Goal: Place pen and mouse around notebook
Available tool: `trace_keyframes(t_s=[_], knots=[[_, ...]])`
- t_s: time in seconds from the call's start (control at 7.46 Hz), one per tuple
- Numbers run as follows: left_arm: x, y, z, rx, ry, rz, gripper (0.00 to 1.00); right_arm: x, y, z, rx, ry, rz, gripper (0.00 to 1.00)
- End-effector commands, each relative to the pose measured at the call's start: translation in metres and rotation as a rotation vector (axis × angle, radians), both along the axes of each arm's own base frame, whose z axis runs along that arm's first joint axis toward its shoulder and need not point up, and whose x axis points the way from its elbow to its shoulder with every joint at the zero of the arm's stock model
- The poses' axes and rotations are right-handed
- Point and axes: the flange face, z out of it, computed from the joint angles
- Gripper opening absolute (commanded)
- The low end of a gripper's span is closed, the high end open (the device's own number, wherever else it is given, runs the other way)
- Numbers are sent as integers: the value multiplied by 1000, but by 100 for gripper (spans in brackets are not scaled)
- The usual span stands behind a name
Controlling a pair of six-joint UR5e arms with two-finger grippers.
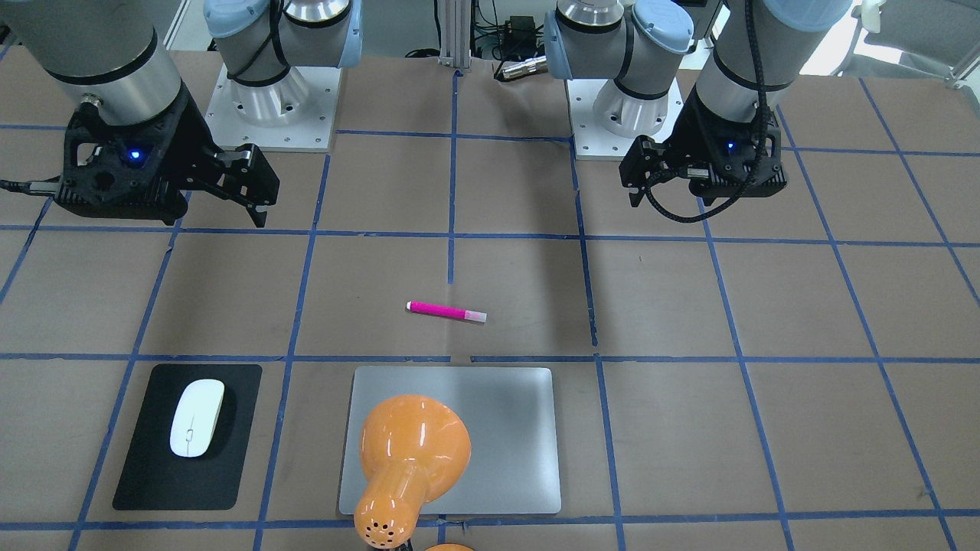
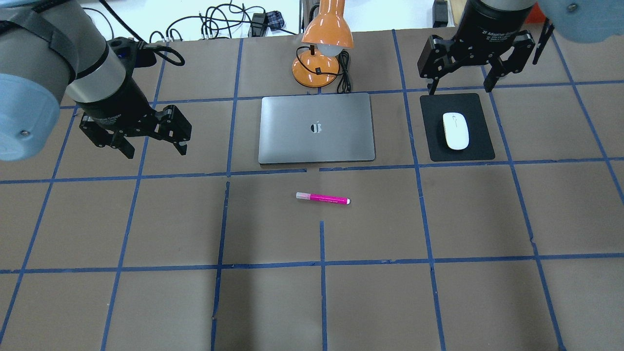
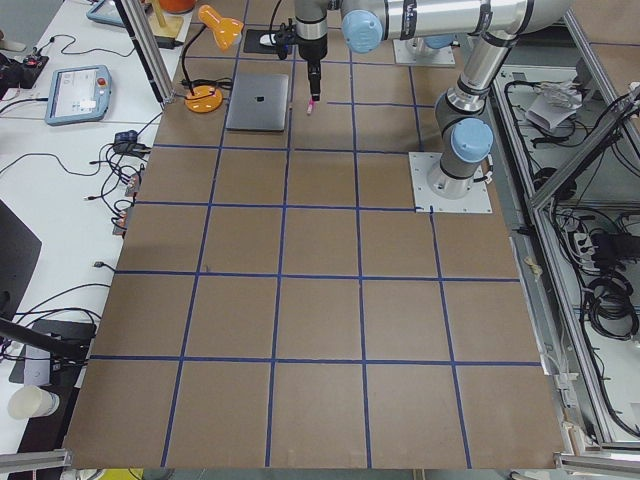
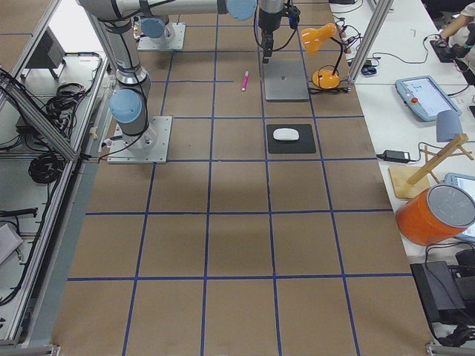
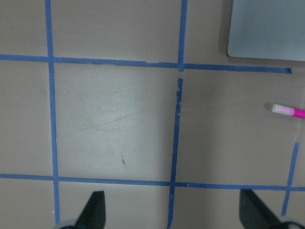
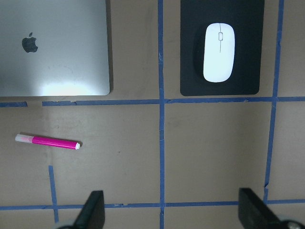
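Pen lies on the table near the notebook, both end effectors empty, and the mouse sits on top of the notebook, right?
Not quite: the mouse sits on the black mat beside the notebook, not on it, as the overhead exterior view shows. The rest holds.

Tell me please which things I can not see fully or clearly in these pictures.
- Notebook, front-facing view: the head of the orange lamp covers its lower-left part in the picture.
- Notebook, left wrist view: only one corner shows, cut off by the top and right edges.
- Pen, left wrist view: the right edge cuts it off, so only the pale end and a little pink show.
- Mouse, exterior right view: too small for detail.
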Motion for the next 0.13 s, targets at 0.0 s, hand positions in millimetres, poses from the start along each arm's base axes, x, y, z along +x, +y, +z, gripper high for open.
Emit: trace_keyframes(t_s=[0.0], knots=[[0, 1, 1, -3, 3, -14, 100, 0, 0, 0, 0, 0, 0, 100]])
